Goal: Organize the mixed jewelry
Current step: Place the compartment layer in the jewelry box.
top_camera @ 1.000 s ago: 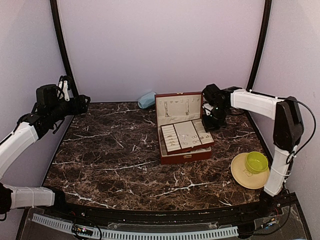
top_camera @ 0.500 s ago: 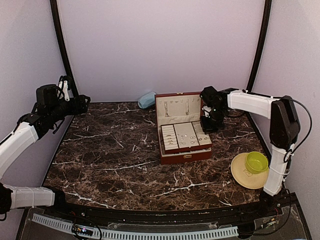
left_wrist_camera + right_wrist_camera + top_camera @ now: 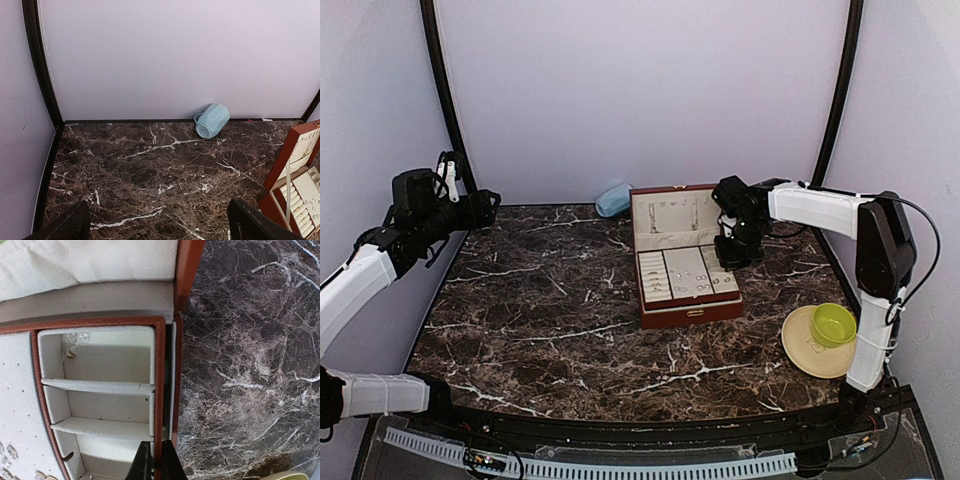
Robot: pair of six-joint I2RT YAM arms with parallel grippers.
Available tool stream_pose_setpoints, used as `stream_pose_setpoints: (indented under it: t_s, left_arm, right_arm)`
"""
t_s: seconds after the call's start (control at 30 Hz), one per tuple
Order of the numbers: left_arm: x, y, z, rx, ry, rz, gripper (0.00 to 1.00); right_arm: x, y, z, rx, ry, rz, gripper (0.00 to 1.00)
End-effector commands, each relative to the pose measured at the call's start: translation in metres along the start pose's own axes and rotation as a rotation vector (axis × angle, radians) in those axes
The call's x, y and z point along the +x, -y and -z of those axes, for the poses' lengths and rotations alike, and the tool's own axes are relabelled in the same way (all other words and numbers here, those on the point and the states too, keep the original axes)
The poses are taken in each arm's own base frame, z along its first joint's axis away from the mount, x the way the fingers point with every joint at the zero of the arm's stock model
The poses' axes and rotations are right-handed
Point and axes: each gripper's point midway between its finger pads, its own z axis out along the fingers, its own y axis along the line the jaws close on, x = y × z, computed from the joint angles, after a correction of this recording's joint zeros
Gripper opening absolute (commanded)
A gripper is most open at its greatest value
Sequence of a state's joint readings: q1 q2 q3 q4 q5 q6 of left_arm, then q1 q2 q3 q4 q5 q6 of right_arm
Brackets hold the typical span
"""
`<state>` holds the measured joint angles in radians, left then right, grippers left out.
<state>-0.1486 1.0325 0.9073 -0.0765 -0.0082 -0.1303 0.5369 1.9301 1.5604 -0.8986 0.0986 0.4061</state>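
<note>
Since a second ago my right gripper (image 3: pixel 729 255) has slid toward 9 o'clock, and the tray (image 3: pixel 686 273) moved with it: it used to stick out past the box (image 3: pixel 690 312) at 3 o'clock, and now it sits square on top. My left arm has not moved.

My right fingers (image 3: pixel 144 466) are shut tight. They pinch the thin red wall at the tray's 3 o'clock edge, and nothing else is in them. My left gripper (image 3: pixel 155 222) is wide open and holds nothing. It hangs far off, high over the table's (image 3: pixel 540 310) 9 o'clock side.

What matters next is where the jewelry (image 3: pixel 690 285) lies. It is in the tray's middle, 9 o'clock and 3 o'clock parts, so it is toward 9 o'clock from my right fingers, some of it across thin walls. The long slots beside my fingers run from 9 to 3 o'clock. My right gripper is much nearer than my left.

Some things are hard to see. From above the pieces are just tiny shiny dots, and I cannot tell rings from earrings. My wrist view cuts off most of them at its lower left edge. One small clear bit with a dark speck lies in the top slot (image 3: pixel 97 355). I cannot tell what it is.
</note>
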Motion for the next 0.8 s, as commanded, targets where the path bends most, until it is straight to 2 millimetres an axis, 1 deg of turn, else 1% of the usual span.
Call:
stream_pose_setpoints:
  t_s: [0.0,0.33,0.47,0.57,0.63,0.77]
  left_arm:
    - [-0.005,0.0,0.007,0.004,0.028,-0.011,0.98]
    - [-0.005,0.0,0.007,0.005,0.029,-0.011,0.98]
    - [-0.004,0.0,0.006,0.004,0.027,-0.011,0.98]
    - [-0.005,0.0,0.007,0.004,0.028,-0.011,0.98]
    - [-0.004,0.0,0.007,0.004,0.028,-0.011,0.98]
    - [-0.004,0.0,0.007,0.005,0.028,-0.011,0.98]
  right_arm:
    - [-0.005,-0.001,0.004,0.02,0.013,0.003,0.0]
    - [0.0,0.006,0.004,0.059,-0.009,0.028,0.0]
    - [0.001,0.004,0.006,0.046,-0.018,0.05,0.0]
    - [0.0,0.006,0.009,0.057,-0.019,0.054,0.0]
    - [0.0,0.003,0.008,0.042,-0.02,0.049,0.0]
    - [0.003,-0.006,0.001,0.008,-0.019,0.035,0.0]
